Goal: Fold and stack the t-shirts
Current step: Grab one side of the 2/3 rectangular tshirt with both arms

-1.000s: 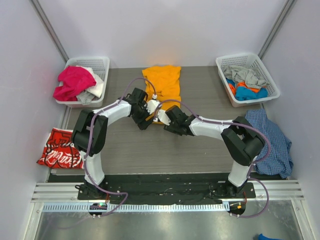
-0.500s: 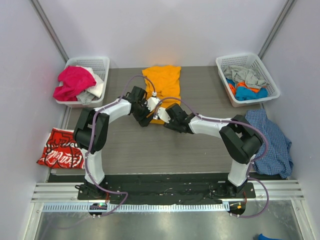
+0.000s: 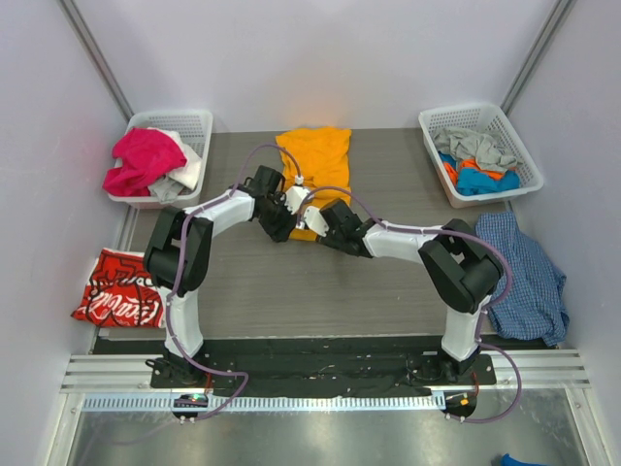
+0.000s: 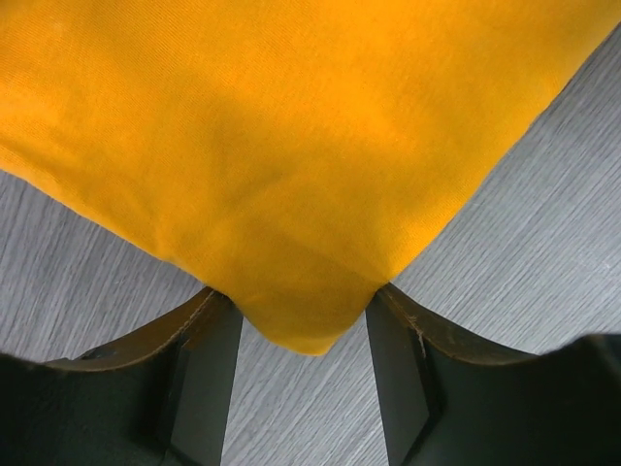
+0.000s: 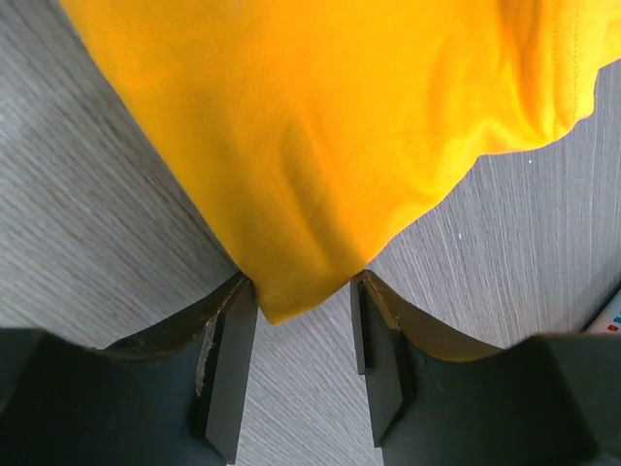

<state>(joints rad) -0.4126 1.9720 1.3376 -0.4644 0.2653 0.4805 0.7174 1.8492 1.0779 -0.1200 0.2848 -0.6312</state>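
Note:
The orange-yellow t-shirt (image 3: 315, 160) lies folded lengthwise at the table's far middle. My left gripper (image 3: 289, 225) is at its near left corner and my right gripper (image 3: 322, 229) at its near right corner, close together. In the left wrist view the cloth corner (image 4: 301, 320) sits between the left gripper's (image 4: 301, 335) spread fingers, which touch its edges without pinching it. The right wrist view shows the same: the corner (image 5: 291, 291) lies inside the right gripper's (image 5: 303, 316) open jaws. A red t-shirt with white lettering (image 3: 118, 291) lies folded at the left edge.
A white basket (image 3: 199, 121) at the back left holds pink and white clothes. Another basket (image 3: 485, 112) at the back right holds grey, blue and orange ones. A blue plaid shirt (image 3: 529, 272) lies crumpled at the right edge.
Both grippers have slid forward onto the orange shirt's near corners, and their jaws have narrowed around the cloth.

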